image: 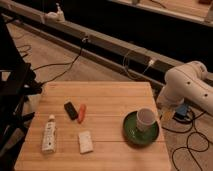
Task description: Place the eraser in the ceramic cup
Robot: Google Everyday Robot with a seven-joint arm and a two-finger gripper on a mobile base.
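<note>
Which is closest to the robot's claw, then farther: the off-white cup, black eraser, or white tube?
From the gripper, off the table's right edge:
1. Off-white ceramic cup, right.
2. Small black eraser, centre-left.
3. White tube, far left.

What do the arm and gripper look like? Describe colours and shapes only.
The arm is white, made of thick rounded segments with smooth shells. The gripper is at its lower end, just past the right edge of the table, near the green dish; it looks pale with a yellowish patch. Small dark spots show on the arm.
</note>
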